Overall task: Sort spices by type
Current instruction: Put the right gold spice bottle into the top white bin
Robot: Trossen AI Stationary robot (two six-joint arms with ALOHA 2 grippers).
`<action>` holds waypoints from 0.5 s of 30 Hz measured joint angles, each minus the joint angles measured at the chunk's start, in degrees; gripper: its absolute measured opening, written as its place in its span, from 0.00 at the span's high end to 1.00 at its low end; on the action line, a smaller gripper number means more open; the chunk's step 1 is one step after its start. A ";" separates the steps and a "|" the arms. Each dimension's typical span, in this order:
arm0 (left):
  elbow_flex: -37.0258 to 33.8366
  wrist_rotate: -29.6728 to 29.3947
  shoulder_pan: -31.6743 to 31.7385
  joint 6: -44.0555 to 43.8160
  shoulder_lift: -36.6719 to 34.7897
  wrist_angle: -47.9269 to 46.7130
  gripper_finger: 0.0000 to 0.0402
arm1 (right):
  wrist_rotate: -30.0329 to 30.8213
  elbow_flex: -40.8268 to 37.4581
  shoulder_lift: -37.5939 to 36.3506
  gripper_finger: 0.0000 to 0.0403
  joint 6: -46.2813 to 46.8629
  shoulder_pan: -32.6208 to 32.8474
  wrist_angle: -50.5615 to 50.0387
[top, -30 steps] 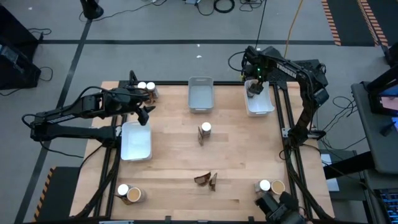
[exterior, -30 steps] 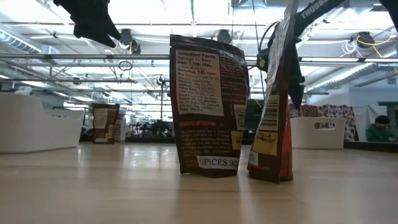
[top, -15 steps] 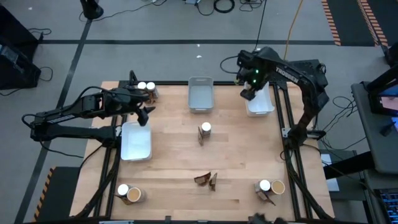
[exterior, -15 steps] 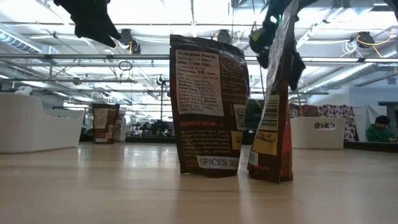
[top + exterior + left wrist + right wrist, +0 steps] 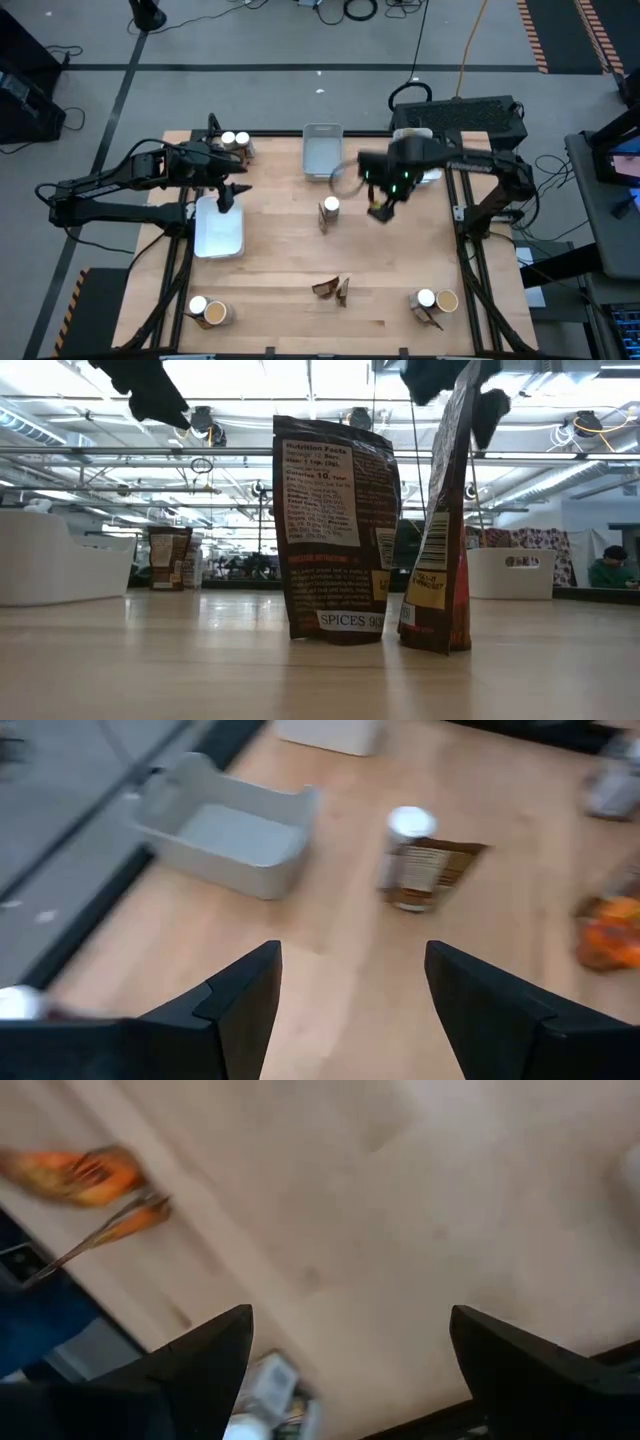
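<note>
High view, looking straight down: along the near edge of the wooden bench (image 5: 280,300), a white-capped jar and tan-topped tub (image 5: 207,311) sit at the left corner, two dark-brown packets (image 5: 332,289) stand upright mid-edge, and a jar, tub and packet (image 5: 421,313) cluster at the right corner. Bare wood lies open between these groups and across the whole middle strip. Toward the centre, a white-capped jar (image 5: 331,206) stands touching a brown packet (image 5: 323,219). Just right of it hangs the right gripper (image 5: 381,208), above the bench, its fingers spread wide with nothing between them. On the left side a white tray (image 5: 219,232) lies near the bench's left edge, and the left gripper (image 5: 227,197) hovers over its far end, fingers parted and empty. At the far edge a grey tray (image 5: 320,152) sits in the middle, two more white-capped jars (image 5: 236,141) stand at the far left corner, and another white tray (image 5: 432,175) at the far right is mostly hidden under the right arm. Compared with a second ago, the right gripper has left that far-right tray and swung in toward the centre jar, while the left gripper has dipped only slightly; no spices have shifted.
</note>
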 joint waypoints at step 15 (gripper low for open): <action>0.00 8.13 -4.04 4.09 0.01 8.87 0.37 | -6.35 0.00 0.00 0.20 38.43 32.29 2.56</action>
